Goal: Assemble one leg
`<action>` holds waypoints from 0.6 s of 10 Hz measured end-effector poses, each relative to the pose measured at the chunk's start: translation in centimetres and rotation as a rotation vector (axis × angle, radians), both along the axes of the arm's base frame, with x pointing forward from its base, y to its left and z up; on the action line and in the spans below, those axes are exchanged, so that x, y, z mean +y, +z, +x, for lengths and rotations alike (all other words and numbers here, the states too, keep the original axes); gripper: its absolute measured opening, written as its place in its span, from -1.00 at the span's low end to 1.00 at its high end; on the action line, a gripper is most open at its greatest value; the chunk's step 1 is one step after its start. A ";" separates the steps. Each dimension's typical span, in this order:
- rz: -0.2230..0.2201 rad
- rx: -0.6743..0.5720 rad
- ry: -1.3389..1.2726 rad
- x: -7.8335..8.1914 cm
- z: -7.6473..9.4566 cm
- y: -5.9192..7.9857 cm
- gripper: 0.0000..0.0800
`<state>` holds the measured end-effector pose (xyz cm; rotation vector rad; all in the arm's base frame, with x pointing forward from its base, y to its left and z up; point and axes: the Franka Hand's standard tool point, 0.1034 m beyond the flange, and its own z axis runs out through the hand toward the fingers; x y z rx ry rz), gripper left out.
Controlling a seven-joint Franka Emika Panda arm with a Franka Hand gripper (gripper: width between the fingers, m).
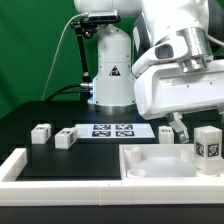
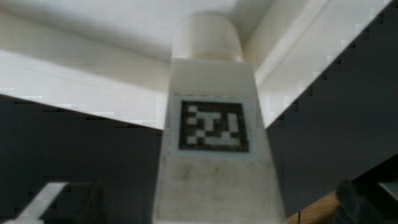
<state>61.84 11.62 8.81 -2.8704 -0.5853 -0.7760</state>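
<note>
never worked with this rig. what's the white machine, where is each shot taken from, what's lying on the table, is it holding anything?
The white machine is a robot arm with a two-finger gripper, standing on a black table.

The exterior view comes from a camera off the arm. The wrist view comes from a camera on the wrist, looking at a white leg with a square marker tag.

On the table lie small white legs, alike, a flat marker board carrying tags, and a large white tray-like part with a raised rim. One leg stands upright at the tray, on the exterior view's right.

The gripper is open and appears to hold nothing.
</note>
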 end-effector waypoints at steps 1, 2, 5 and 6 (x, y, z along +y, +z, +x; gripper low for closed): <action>0.000 0.060 0.002 0.4 -0.5 -0.4 0.62; -0.014 0.182 0.021 1.0 -0.8 -0.3 0.62; -0.047 0.399 0.044 0.0 -0.1 -0.4 0.62; -0.055 0.464 0.054 -0.1 0.3 -0.2 0.62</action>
